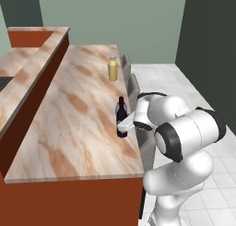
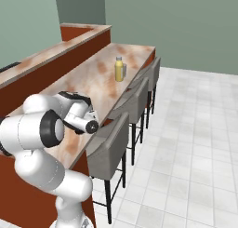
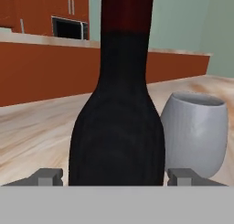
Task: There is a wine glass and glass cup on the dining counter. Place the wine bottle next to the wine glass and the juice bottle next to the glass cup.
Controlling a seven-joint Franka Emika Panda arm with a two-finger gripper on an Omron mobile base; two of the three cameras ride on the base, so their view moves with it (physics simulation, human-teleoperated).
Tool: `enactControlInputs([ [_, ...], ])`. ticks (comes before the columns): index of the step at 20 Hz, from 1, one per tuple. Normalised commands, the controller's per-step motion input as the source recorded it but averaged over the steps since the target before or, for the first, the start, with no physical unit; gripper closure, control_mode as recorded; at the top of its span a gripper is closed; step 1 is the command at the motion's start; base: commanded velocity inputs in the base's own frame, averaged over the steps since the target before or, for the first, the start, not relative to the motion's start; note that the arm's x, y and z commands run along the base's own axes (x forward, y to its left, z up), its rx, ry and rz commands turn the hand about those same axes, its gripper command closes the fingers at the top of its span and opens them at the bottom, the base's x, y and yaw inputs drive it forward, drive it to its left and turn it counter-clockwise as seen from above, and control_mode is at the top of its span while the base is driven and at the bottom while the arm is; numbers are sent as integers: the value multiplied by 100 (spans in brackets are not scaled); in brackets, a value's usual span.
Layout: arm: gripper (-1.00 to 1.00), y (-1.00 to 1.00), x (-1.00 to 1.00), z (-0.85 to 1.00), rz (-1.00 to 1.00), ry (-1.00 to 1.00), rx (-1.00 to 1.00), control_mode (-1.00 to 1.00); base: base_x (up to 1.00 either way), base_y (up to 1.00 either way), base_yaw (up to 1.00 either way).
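The wine bottle [image 1: 121, 113], dark with a red neck, stands upright near the right edge of the dining counter [image 1: 69, 128]. My gripper [image 1: 122, 127] reaches around its lower body from the stool side. In the hand view the wine bottle [image 3: 116, 127] stands between the fingertips [image 3: 48, 176] of my gripper [image 3: 114, 176], with a thin gap on each side. The pale grey wine glass [image 3: 196, 131] stands close beside it on the right. Farther along the counter the yellow juice bottle [image 1: 112, 68] stands upright, with the grey glass cup [image 2: 124, 72] right next to the juice bottle [image 2: 119, 69].
Grey bar stools [image 2: 111, 143] line the counter's outer edge, right under my arm. A raised ledge [image 1: 32, 77] runs along the counter's far side. White tiled floor [image 2: 186, 143] lies beyond the stools.
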Motion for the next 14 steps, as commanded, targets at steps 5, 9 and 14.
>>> enactControlInputs([
  [5, -100, 0, -10, -22, 0, 0, 0, -100, 0, 0, 0],
  [9, -100, -3, -17, -9, 0, 0, 0, -100, 0, 0, 0],
  [14, -100, -2, -20, -1, 0, 0, 0, -100, 0, 0, 0],
])
